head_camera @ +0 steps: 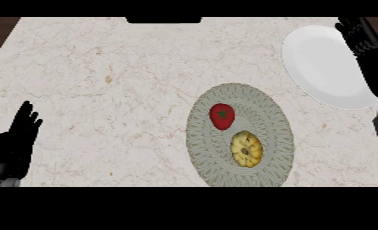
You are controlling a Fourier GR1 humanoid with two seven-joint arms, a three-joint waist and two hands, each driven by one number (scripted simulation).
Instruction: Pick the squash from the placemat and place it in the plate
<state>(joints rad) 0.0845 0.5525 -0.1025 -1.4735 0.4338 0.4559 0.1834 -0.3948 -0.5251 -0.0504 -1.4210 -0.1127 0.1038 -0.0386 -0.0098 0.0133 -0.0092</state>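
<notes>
Squash (246,149) is not yet held by either hand. The right hand (358,33) is seen at the upper right edge, over the far rim of the plate (322,69), well apart from the squash; whether its fingers are straight or curled cannot be told, and nothing is seen in its hold. The left hand (20,133) rests at the lower left edge, fingers straight and up, with nothing in it.

The plate, white and round, lies on the desk (111,84) at the upper right. Just beside it, toward the middle, a grey woven placemat (275,119) is laid. On the placemat the squash sits in the lower half, yellow, squat and ribbed, with a dark stem scar facing up. A red tomato (222,116) lies near it, above and to the left, apart from it.

The squash is judged light, stiff and smooth-skinned, so some slipping may be expected. It is best taken from above, across its broad ribbed sides, with fingers kept off the tomato.
</notes>
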